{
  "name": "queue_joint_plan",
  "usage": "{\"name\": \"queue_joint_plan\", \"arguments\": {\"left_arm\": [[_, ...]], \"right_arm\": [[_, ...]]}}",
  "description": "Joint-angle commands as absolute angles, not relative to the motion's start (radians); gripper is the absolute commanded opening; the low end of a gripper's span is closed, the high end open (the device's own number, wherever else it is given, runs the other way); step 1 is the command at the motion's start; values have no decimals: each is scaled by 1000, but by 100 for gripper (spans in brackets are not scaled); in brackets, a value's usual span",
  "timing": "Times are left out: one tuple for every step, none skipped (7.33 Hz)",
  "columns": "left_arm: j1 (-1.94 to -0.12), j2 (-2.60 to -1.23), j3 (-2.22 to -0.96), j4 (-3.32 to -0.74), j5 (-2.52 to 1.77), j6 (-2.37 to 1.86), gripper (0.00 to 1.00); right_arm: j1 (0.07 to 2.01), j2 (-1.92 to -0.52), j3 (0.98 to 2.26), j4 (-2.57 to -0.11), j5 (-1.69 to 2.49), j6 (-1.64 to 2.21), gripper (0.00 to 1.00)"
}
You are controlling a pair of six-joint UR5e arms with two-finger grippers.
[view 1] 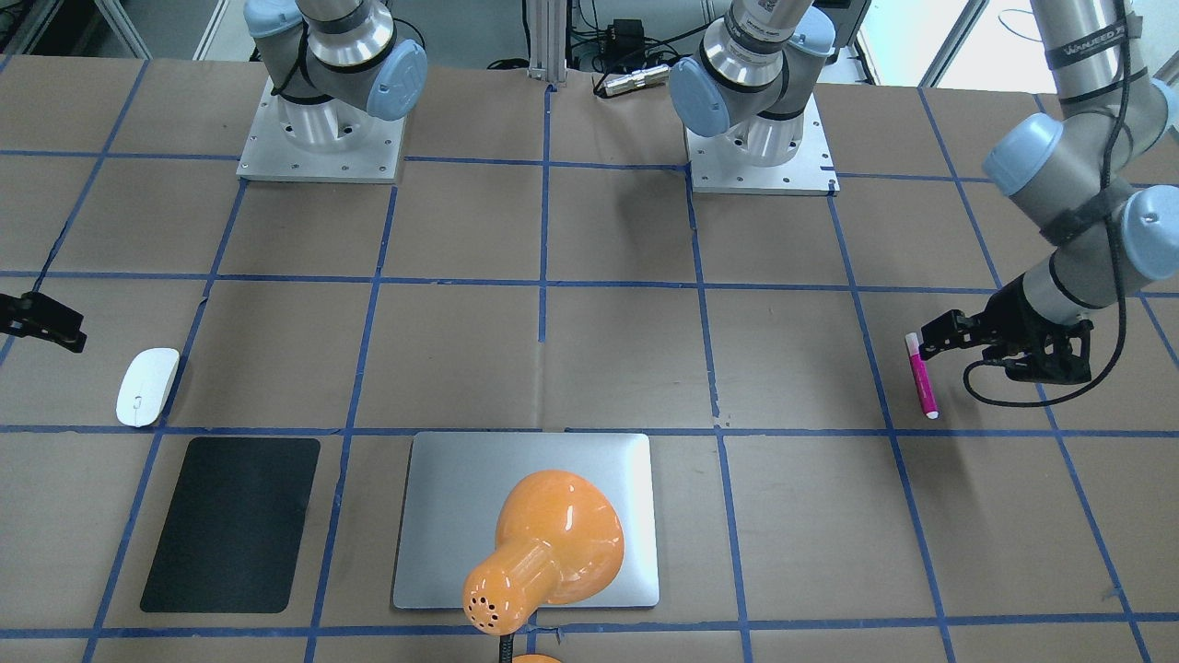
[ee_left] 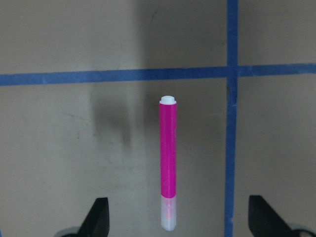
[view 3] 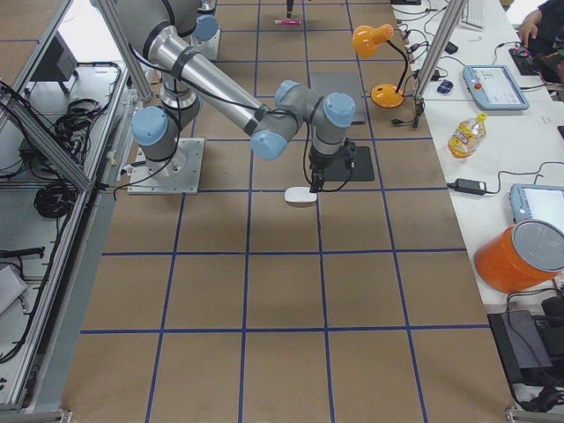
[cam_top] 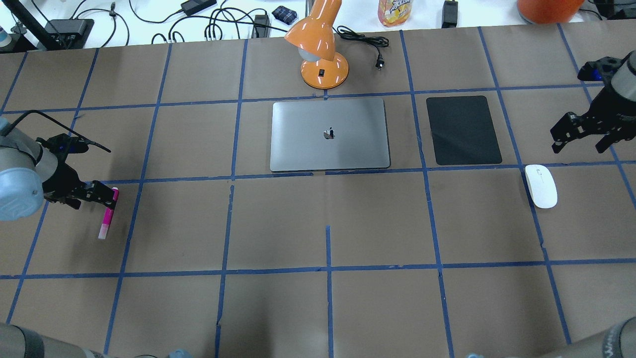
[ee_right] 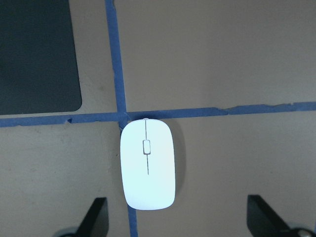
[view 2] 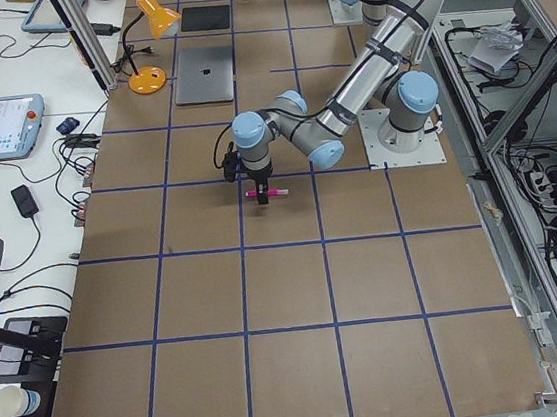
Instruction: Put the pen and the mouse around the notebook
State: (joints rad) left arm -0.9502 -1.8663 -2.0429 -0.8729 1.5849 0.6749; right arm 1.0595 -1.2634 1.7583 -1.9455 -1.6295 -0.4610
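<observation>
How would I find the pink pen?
Start at the big silver notebook beside the orange lamp, then look far along the brown table towards the robot's left side. The pen lies flat there under the open left claw. It is the only bright pink thing, a thin stick, unlike the oval white mouse.

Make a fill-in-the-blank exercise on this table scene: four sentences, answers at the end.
1. The pen lies below the open ____ end effector.
2. The right end effector hangs open above the white ____.
3. An orange ____ stands just beyond the notebook's far edge.
4. The mat beside the notebook is ____.

Missing words: left; mouse; lamp; black.
</observation>
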Motion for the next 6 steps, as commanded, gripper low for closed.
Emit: {"name": "queue_joint_plan", "arguments": {"left_arm": [[-950, -1879, -2094, -827, 1583, 678, 100], [-950, -1881, -2114, -769, 1585, 677, 98], [-950, -1884, -2131, -724, 1585, 673, 84], [-953, -1879, -2134, -712, 1586, 670, 73], [-953, -1875, -2135, -712, 1586, 670, 71], [-953, -1879, -2137, -712, 1585, 670, 58]], "right_arm": [[1109, -1197, 1802, -2035, -1632, -443, 100], [1117, -1190, 1836, -2107, -1638, -445, 100], [1115, -1162, 1860, -2133, -1641, -448, 100], [1115, -1155, 1868, -2157, -1664, -446, 100], [1114, -1154, 1870, -2157, -1673, -446, 100], [1114, -1154, 1894, -2160, -1675, -446, 100]]}}
